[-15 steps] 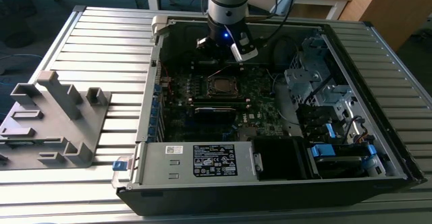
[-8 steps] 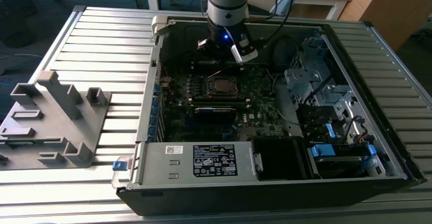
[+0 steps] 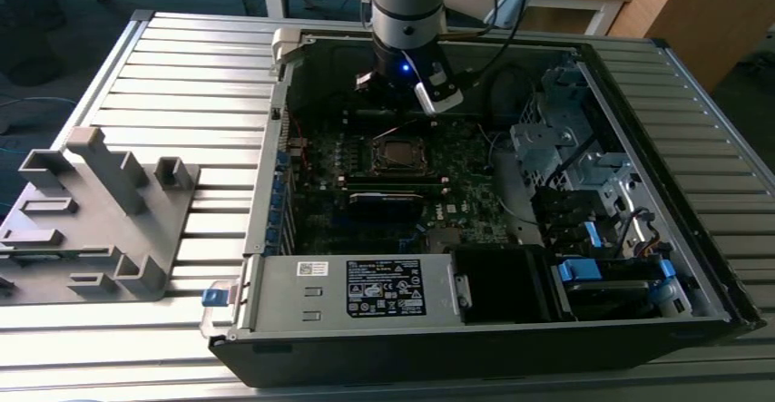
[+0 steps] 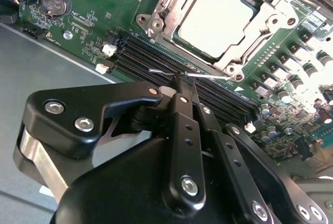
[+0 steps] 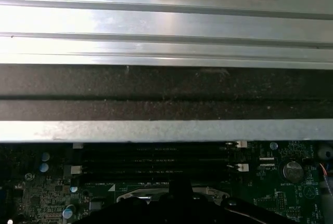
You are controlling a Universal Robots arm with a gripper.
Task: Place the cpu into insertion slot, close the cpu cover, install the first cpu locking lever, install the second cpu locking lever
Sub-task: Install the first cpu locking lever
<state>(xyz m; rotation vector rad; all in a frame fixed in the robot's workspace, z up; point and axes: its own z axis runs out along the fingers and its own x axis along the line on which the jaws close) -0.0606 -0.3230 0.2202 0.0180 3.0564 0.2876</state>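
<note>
The cpu [image 4: 216, 18], a pale silver-grey square, lies flat in the insertion slot [image 3: 400, 154] on the green motherboard. The cpu cover [image 4: 247, 47], a silvery frame, lies down around it. A thin wire locking lever [image 4: 208, 75] runs along the near side of the socket. My gripper [image 4: 180, 82] has its black fingers [image 4: 182, 125] together, and the tips are right at that wire. I cannot tell whether the tips pinch the wire or just touch it. In the exterior view the gripper [image 3: 434, 101] hangs inside the case, just behind the socket.
The open computer case [image 3: 260, 239] lies on a slatted aluminium table [image 3: 181, 75]. A labelled silver power-supply box [image 3: 363, 289] fills the front and drive bays [image 3: 569, 157] the exterior view's right. Black memory slots [image 4: 151, 57] run beside the fingertips. A grey fixture [image 3: 97, 211] stands on the table.
</note>
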